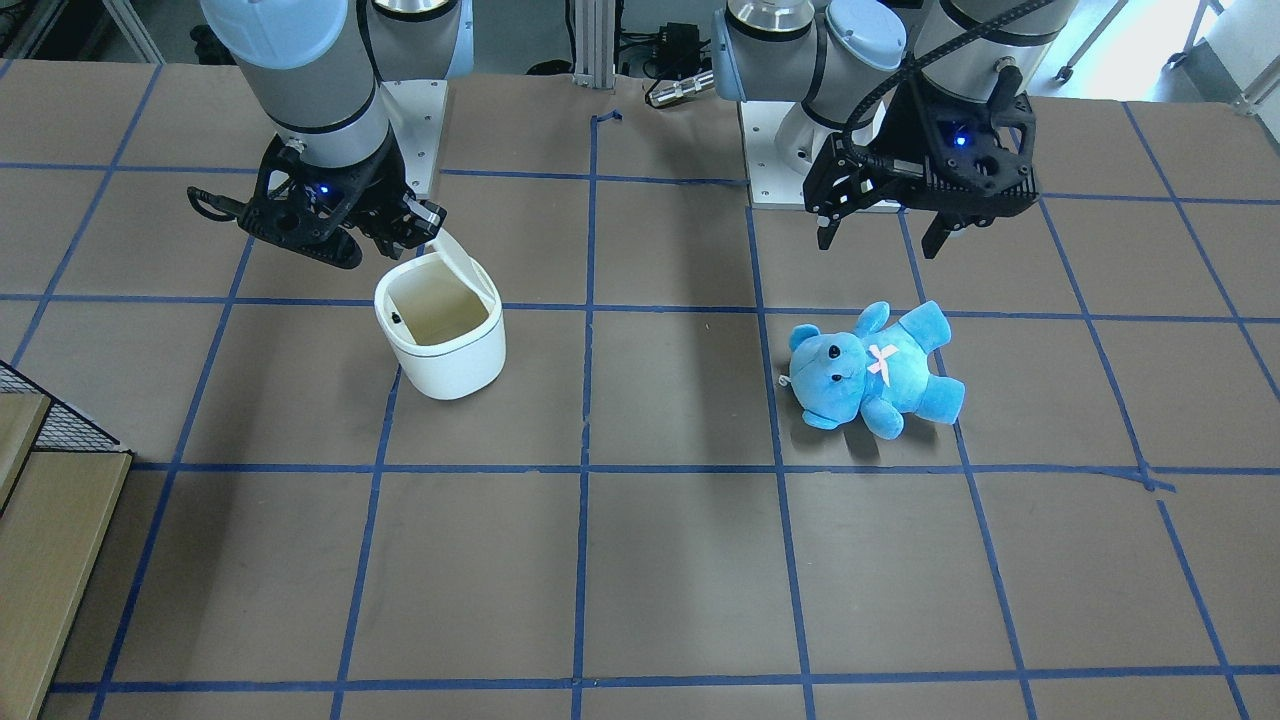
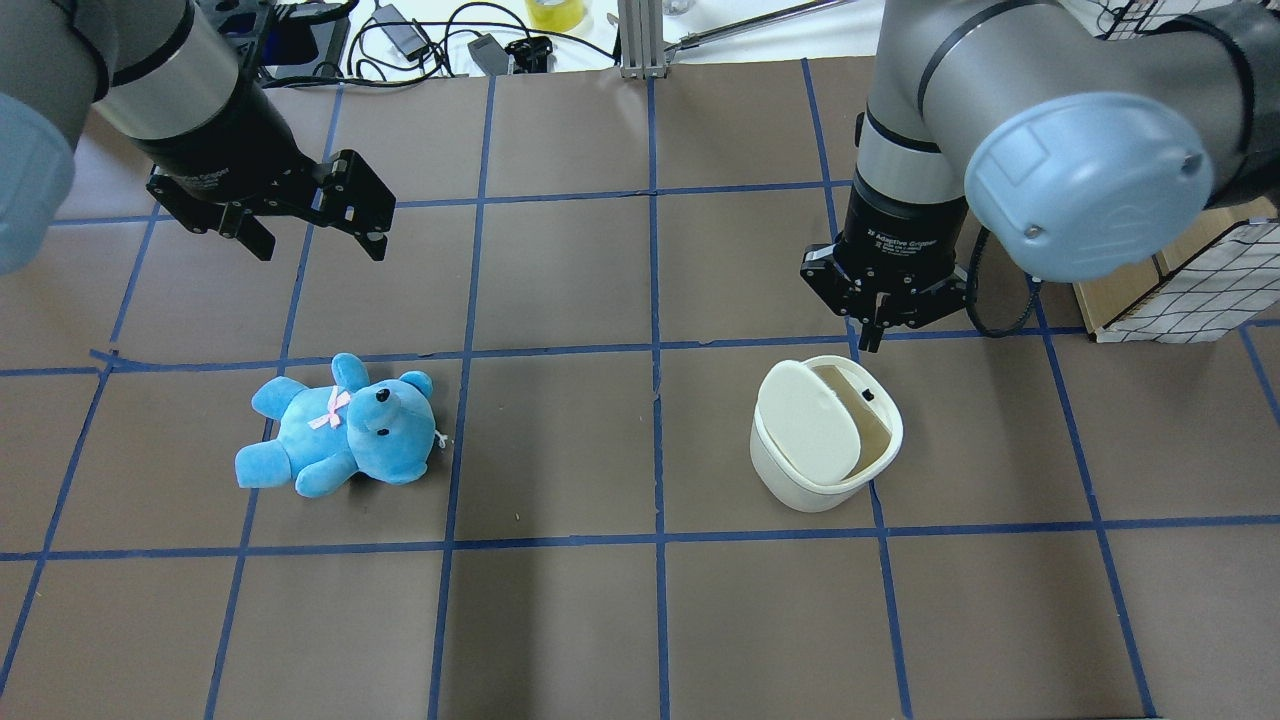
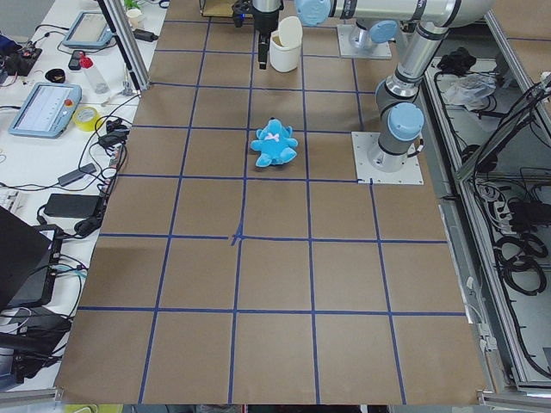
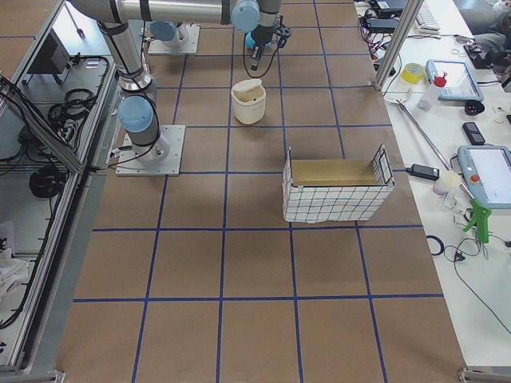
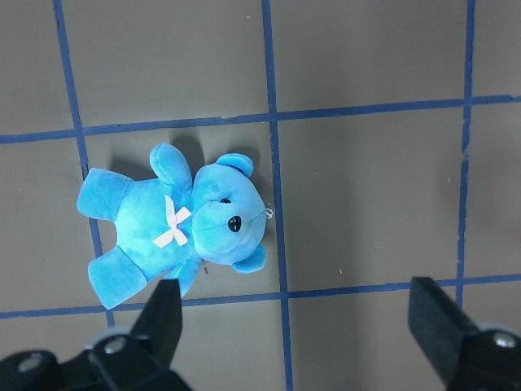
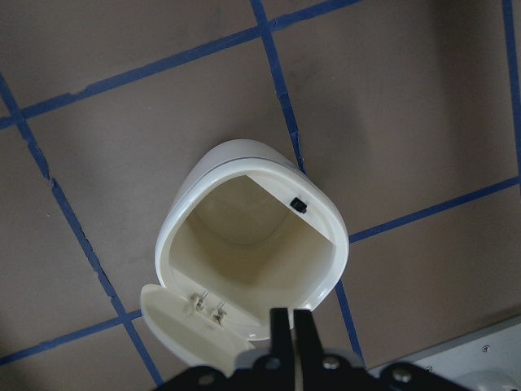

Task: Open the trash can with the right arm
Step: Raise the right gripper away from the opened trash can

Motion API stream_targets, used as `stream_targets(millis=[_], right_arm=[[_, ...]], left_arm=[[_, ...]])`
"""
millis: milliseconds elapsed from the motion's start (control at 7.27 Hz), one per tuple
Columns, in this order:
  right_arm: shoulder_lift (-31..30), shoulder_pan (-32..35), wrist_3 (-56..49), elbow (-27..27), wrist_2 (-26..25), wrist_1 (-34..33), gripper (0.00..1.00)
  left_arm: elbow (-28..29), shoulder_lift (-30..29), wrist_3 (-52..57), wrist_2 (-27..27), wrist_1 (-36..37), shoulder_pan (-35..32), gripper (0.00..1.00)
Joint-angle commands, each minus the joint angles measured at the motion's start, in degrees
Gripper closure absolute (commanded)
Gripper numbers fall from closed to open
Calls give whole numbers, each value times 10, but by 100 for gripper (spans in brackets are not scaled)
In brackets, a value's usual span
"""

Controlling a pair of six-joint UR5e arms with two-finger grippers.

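Small white rounded-square plastic trash can on brown bench, flat lid tilted up, beige interior exposed: opening seemingly done. Beside the lid, right arm's fingers pressed together; left arm's fingers spread, empty.

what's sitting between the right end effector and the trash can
Nothing visible does. The right end effector hangs close by the raised lid of the trash can; the teddy bear lies well off to the side.
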Motion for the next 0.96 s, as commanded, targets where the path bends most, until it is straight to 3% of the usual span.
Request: stream_targets(millis=[0, 138, 275, 550, 826], right_arm=[[0, 0, -1, -14, 0, 2, 69], [0, 0, -6, -17, -4, 1, 42], [0, -1, -13, -28, -6, 0, 0], [0, -2, -20, -49, -8, -2, 0], [3, -4, -151, -69, -28, -25, 0]], left_arm=[[0, 0, -1, 1, -1, 0, 0], [0, 0, -3, 6, -1, 0, 0], [0, 0, -2, 6, -1, 0, 0], [0, 0, -2, 7, 0, 1, 0], [0, -1, -1, 6, 0, 0, 0]])
